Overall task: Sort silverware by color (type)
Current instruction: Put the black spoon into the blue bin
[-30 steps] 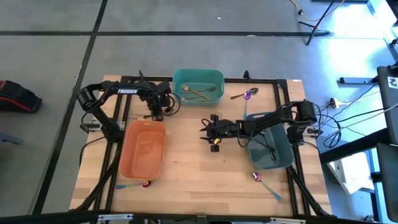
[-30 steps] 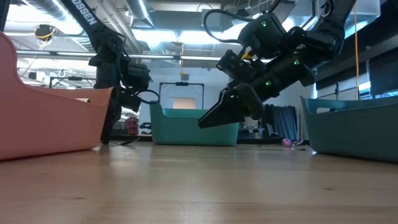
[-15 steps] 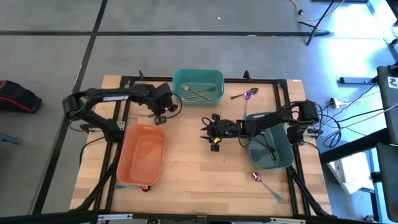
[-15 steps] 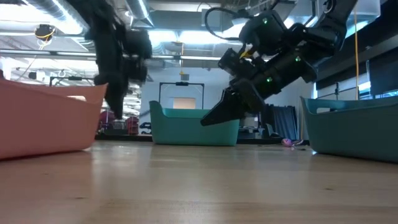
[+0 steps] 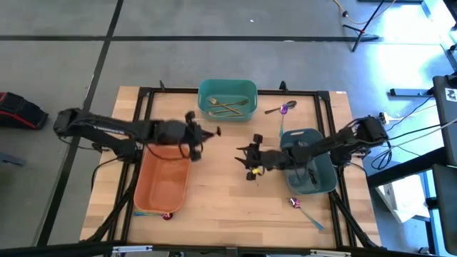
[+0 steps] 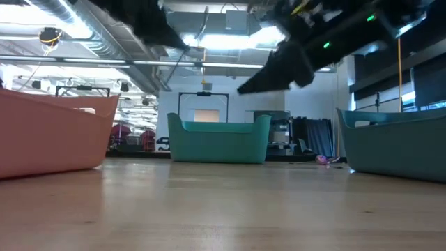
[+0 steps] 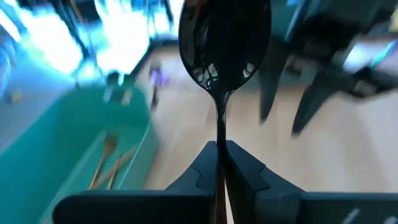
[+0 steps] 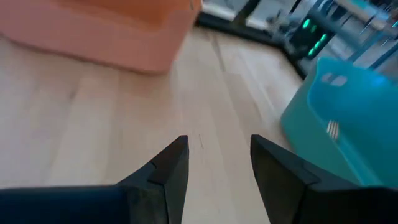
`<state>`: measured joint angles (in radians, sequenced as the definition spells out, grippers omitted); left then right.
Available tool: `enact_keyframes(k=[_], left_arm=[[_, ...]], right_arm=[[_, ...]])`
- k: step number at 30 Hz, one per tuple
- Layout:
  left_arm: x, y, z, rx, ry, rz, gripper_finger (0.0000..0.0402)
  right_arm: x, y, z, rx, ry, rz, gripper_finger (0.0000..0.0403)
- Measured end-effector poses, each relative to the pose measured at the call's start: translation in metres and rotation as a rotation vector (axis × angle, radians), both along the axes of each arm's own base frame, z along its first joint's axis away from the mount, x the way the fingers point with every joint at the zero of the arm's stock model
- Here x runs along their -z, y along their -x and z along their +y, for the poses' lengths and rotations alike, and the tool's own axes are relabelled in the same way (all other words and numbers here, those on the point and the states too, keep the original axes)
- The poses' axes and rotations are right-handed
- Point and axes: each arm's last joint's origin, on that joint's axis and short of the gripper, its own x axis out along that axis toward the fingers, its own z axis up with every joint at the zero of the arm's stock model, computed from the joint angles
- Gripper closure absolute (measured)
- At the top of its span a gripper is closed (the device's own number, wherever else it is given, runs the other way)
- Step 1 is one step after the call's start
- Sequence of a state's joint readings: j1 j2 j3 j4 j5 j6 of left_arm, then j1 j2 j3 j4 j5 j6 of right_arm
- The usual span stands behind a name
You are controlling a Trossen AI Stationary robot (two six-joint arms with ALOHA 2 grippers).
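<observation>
My left gripper (image 5: 198, 135) hangs over the table's middle, just past the orange bin's far right corner. It is shut on a dark silver-black spoon (image 7: 222, 46) whose bowl (image 5: 216, 131) points toward the table's right. My right gripper (image 5: 245, 155) faces it from the right, open and holding nothing (image 8: 214, 163), raised off the wood (image 6: 279, 64). Gold forks (image 5: 227, 107) lie in the teal bin (image 5: 251, 87). Purple-blue spoons lie on the table at the far right (image 5: 283, 109), near right (image 5: 303, 208) and by the orange bin's near edge (image 5: 161, 213). My left gripper pinches the dark spoon's handle (image 7: 220, 134) between its two shut fingers (image 7: 239, 163). The handle runs along the fingers and the bowl sticks out past their ends. The fingers lie roughly level, coming from the table's left. The spoon is lifted clear of the table.
The orange bin (image 5: 146, 187) sits near left, the grey-blue bin (image 5: 323, 182) at the right under my right arm. Bare wood lies between them (image 5: 228, 193). A black frame edges the table (image 5: 314, 93).
My left gripper has risen from the table by the orange bin's far edge and swung toward the table's right and near side, turning from pointing down to roughly level, with the dark spoon in it. My right gripper has lifted and shifted a little toward the near edge.
</observation>
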<state>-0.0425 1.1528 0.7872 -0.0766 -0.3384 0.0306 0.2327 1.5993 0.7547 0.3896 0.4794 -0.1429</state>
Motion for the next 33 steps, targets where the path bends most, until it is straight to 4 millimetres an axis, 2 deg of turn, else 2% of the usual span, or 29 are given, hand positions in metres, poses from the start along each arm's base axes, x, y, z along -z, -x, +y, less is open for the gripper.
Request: enact_keyframes(k=[4, 11, 14, 17, 22, 27, 30, 33], left_arm=[[0.021, -0.012, -0.038, 0.016, -0.038, -0.133, 0.0391], [0.076, -0.044, -0.091, -0.068, -0.074, -0.189, 0.0391], [0.095, -0.06, -0.106, -0.102, -0.082, -0.202, 0.0391], [0.107, -0.077, -0.117, -0.127, -0.089, -0.215, 0.0391], [0.114, -0.101, -0.127, -0.127, -0.09, -0.22, 0.0391], [0.111, -0.106, -0.137, -0.113, -0.085, -0.234, 0.0391], [0.109, -0.106, -0.139, -0.117, -0.091, -0.239, 0.0391], [0.107, -0.106, -0.141, -0.115, -0.103, -0.241, 0.0391]], right_arm=[[-0.002, 0.016, 0.018, 0.007, 0.008, -0.105, 0.024], [-0.004, 0.046, 0.041, -0.001, -0.09, -0.4, 0.024], [-0.011, 0.048, 0.048, -0.034, -0.15, -0.477, 0.024], [-0.015, 0.042, 0.051, -0.083, -0.203, -0.473, 0.024], [-0.017, 0.029, 0.057, -0.077, -0.203, -0.425, 0.024], [-0.014, 0.022, 0.059, -0.022, -0.134, -0.31, 0.0244], [-0.014, 0.022, 0.059, -0.001, -0.123, -0.304, 0.0272], [-0.014, 0.022, 0.059, -0.001, -0.12, -0.301, 0.0322]])
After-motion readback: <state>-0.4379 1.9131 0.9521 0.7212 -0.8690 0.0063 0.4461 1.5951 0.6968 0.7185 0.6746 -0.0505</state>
